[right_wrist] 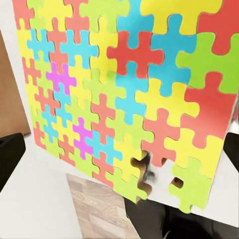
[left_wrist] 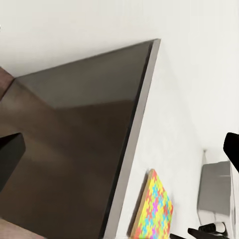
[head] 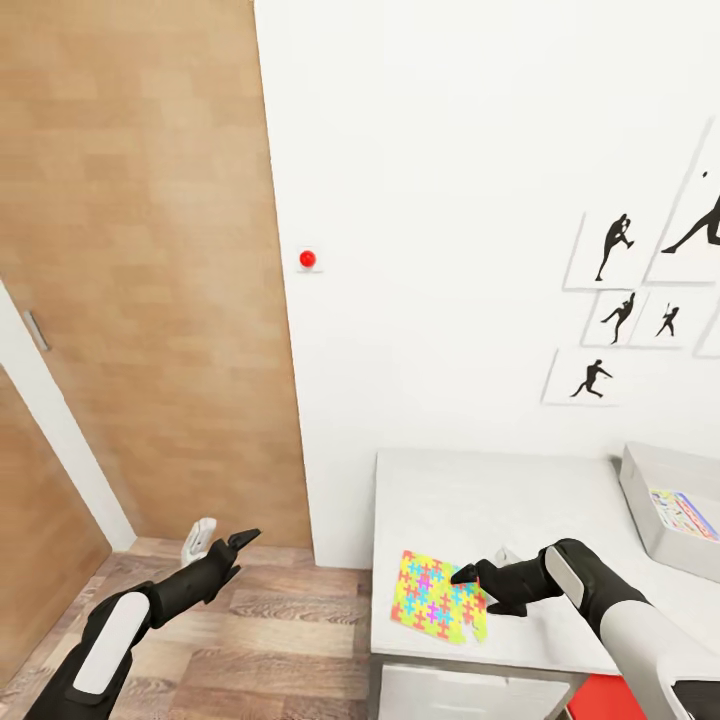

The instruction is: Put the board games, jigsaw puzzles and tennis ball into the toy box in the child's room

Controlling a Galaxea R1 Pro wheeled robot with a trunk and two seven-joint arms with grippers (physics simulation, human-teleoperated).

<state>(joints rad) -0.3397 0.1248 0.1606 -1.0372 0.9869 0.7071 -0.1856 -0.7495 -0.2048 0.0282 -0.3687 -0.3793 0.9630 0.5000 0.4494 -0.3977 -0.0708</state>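
Lying flat near the front edge of the light grey table [head: 480,500], the jigsaw puzzle [head: 438,596] is a thin square of interlocking pieces in red, yellow, green, blue and a few magenta, matte and smooth; the right wrist view shows a couple of small holes and ragged notches along one of its edges. The right gripper [head: 468,574] hovers just over the puzzle's side farthest from the wall corner, its black fingers tapering to points; whether they are parted or together I cannot tell. Further along the table from the puzzle, against the white wall, stands the toy box [head: 655,500], a light grey tub with sloping sides and a rolled rim, with a colourful printed board game [head: 683,513] lying inside. Off the table's end, well apart from the puzzle, the left gripper [head: 238,545] hangs over the wood-plank floor [head: 280,620], its dark fingers wide open and holding nothing. Behind it rises a tall wooden wardrobe door [head: 150,250]. Black baseball-player silhouette pictures [head: 620,310] hang above the table, and a small red dot [head: 307,259] marks the wall.
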